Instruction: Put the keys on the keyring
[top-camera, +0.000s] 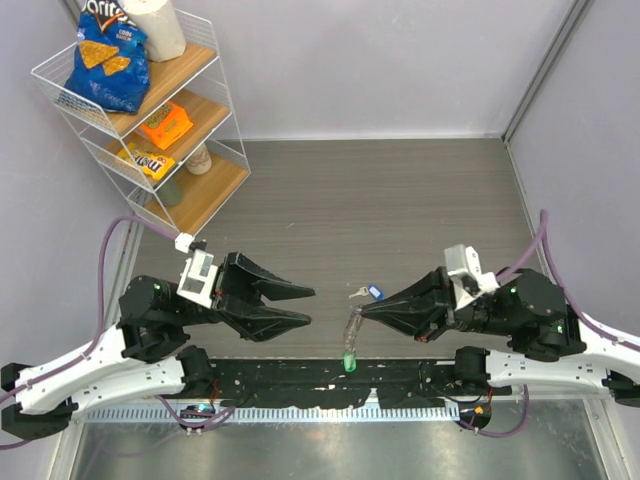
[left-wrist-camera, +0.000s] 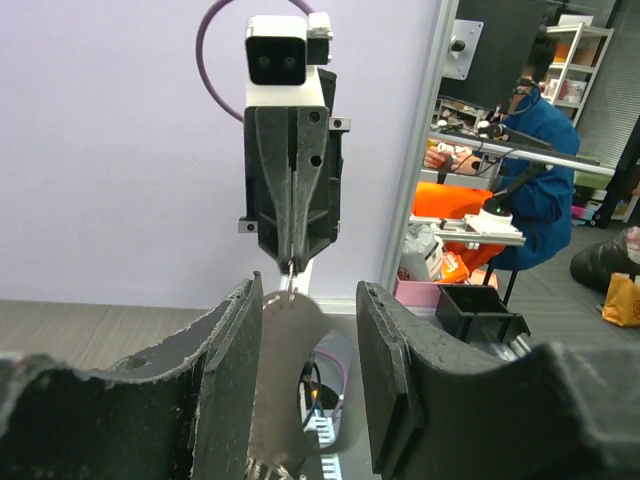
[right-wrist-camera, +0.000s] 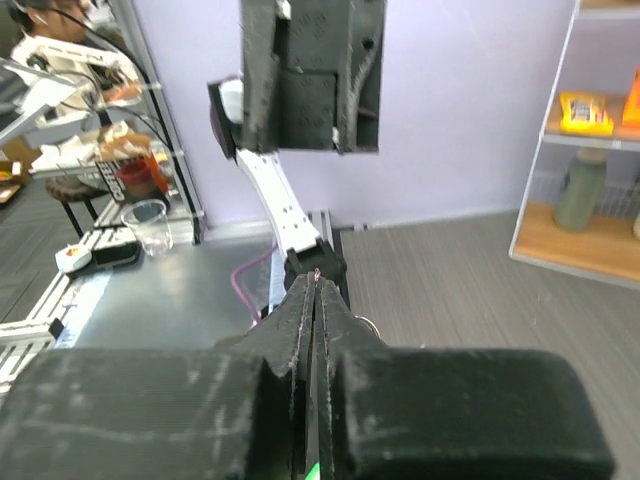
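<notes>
My right gripper (top-camera: 366, 311) is shut on the thin silver keyring (top-camera: 353, 327), which hangs floppy below its tips. The green-headed key (top-camera: 349, 361) dangles at the ring's lower end, over the black base rail. The blue-headed key (top-camera: 375, 292) lies on the table just beyond the right fingertips, its silver blade pointing left. My left gripper (top-camera: 305, 306) is open and empty, facing the right gripper a short way to its left. In the left wrist view the open gripper (left-wrist-camera: 305, 335) frames the shut right gripper (left-wrist-camera: 291, 262). In the right wrist view the shut gripper (right-wrist-camera: 316, 284) shows a glint of metal at its tip.
A white wire shelf (top-camera: 214, 132) with a chip bag (top-camera: 106, 62) and snack packs stands at the back left. Purple-grey walls close in the wood-grain table (top-camera: 400, 200). The black rail (top-camera: 300, 380) runs along the near edge between the arm bases.
</notes>
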